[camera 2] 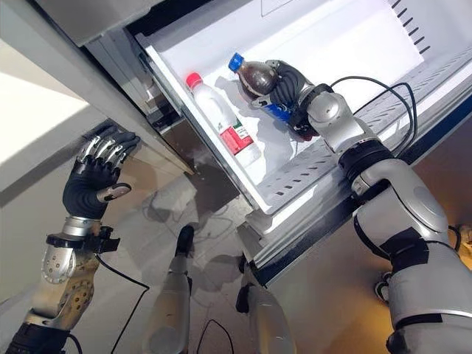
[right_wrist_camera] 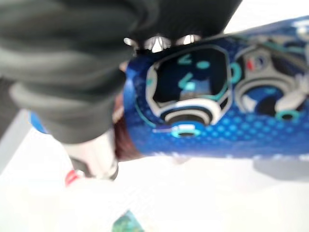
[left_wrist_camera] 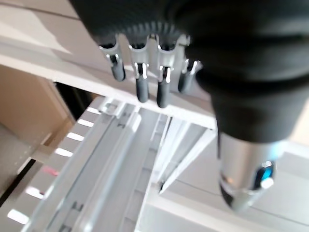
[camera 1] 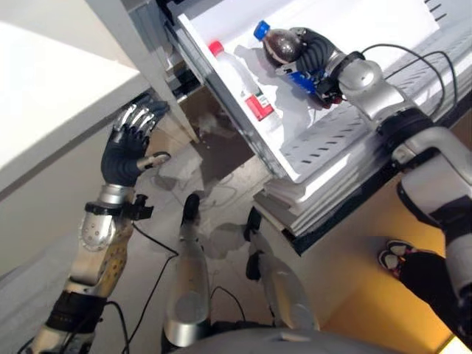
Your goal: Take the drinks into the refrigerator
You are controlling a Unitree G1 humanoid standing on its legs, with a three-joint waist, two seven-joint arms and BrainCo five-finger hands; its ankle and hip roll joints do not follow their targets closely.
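The right hand (camera 1: 306,46) is seen in the left eye view wrapped round the dark cola bottle (camera 1: 279,46), which is held inside the open refrigerator (camera 1: 383,18), its blue cap pointing towards the inner wall. Just beside it a clear bottle (camera 1: 240,80) with a red cap and red label lies in the white pulled-out drawer. The left hand (camera 1: 129,144) is raised well apart from the drinks, at the grey edge of the refrigerator door (camera 1: 140,51), with its fingers bent over and nothing gripped.

In the right eye view the same arrangement is shown: the cola bottle is enclosed round its middle by the right hand, above the drawer floor rather than clearly resting on it.

In the left wrist view the left hand's fingers (left_wrist_camera: 140,79) are seen hanging loose, nothing between them, with white refrigerator rails beyond.

In the right wrist view the blue label of the cola bottle (right_wrist_camera: 217,111) is pressed close against the hand's dark cover, the white drawer floor below.

The bottle is judged to be full, hence fairly heavy, with a smooth, slightly yielding plastic wall that could slip. A grip round the labelled waist is best kept; the clear bottle would be taken likewise.
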